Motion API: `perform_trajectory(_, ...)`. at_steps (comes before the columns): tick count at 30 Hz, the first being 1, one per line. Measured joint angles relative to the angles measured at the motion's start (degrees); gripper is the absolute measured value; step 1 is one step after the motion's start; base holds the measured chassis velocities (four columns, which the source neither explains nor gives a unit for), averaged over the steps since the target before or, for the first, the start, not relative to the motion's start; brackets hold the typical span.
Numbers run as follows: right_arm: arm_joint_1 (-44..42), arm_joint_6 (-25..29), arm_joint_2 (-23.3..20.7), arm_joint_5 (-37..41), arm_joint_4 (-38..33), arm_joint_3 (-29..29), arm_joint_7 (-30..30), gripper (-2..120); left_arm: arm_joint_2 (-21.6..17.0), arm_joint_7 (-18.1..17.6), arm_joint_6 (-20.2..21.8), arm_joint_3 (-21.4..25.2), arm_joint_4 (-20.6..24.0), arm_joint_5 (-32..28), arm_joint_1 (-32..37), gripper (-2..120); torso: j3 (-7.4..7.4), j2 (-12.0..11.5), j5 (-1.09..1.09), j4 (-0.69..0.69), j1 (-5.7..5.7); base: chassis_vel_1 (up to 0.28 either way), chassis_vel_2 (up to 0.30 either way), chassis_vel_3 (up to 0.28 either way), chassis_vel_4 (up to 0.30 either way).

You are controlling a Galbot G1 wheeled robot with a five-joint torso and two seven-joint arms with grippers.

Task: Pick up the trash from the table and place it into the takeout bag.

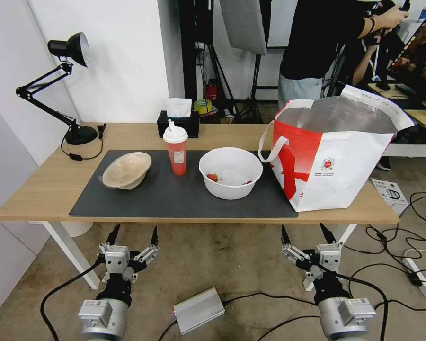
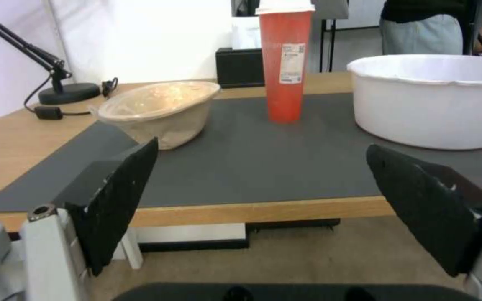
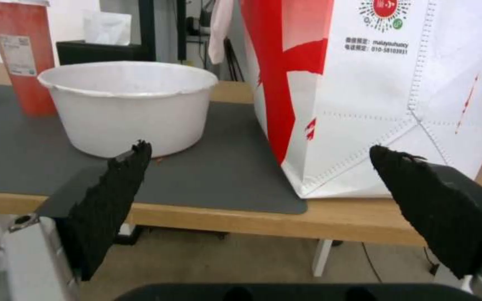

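You are looking at a studio or lab set up for recording. A light-wood bench (image 1: 42, 189) on white legs stands on a bare concrete floor (image 1: 232, 265) strewn with black cables (image 1: 412, 218), a white power strip (image 1: 419, 278) and a silver power-supply box (image 1: 199, 310). Behind the bench you see a softbox panel (image 1: 244, 23) and light-stand tripods (image 1: 253, 90), with a monitor (image 1: 419, 49) on a second desk to the right. A black articulated desk lamp (image 1: 61, 85) sits at the bench's far left corner, against plain white walls (image 1: 123, 61).
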State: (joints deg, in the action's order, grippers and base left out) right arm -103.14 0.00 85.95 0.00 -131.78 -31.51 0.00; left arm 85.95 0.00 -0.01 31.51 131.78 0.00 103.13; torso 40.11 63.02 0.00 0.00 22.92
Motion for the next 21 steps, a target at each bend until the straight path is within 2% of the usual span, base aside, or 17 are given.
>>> perform_trajectory(21, 0.0, 0.0, -0.7, 0.1, -0.3, 0.2, 0.4, 100, -0.1, -0.3, 0.0, -0.1, 0.1, 0.0, 0.0, 100, 0.00, 0.0, 0.01, 0.00, 0.00, 0.000, 0.000, 0.000, 0.000)
